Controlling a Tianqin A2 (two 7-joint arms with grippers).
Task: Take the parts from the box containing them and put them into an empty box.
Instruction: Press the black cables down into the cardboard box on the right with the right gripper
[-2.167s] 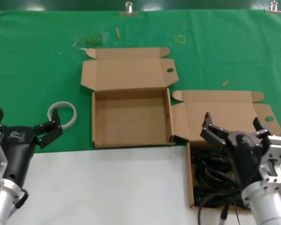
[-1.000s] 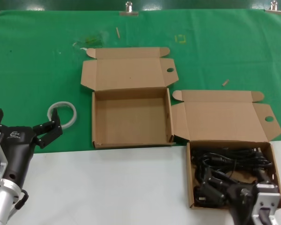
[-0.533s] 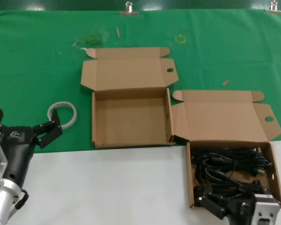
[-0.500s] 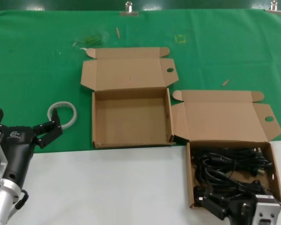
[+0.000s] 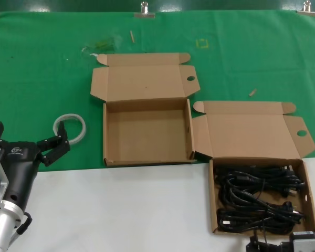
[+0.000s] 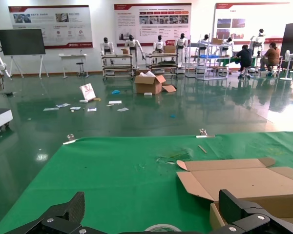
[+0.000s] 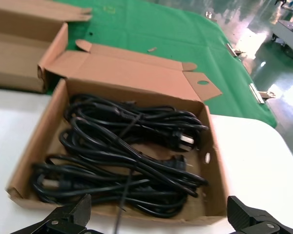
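- The thin black coiled power cables point(image 5: 258, 195) lay in three long bundles inside the shallow brown cardboard box nearest the robot's right side point(image 5: 214, 210), which sat on the white part of the table point(image 5: 121, 210) with its hinged lid folded back onto the green cloth point(image 5: 42, 63).
- In the right wrist view the same cables point(image 7: 127, 151) filled that box point(image 7: 39, 146) from wall to wall, their plugs towards one end; none was lifted or gripped.
- The empty brown cardboard box point(image 5: 110, 157) stood close by to the left on the green cloth, lid open and floor bare, likely laid out that way so cables could be dropped straight in.
- The right gripper point(image 7: 163, 217) hung just off the near edge of the full box, its two black fingers spread wide and holding nothing; the head view caught only its top at the lower frame edge point(image 5: 299, 244). Judging by that stance, it was lined up for a reach into the cables.
- The left gripper point(image 5: 23, 139) waited at the left table edge, fingers splayed apart and empty, close to a white ring point(image 5: 70, 127) on the cloth that it did not touch.
- No cable had reached the empty box, so the transfer looked barely begun.
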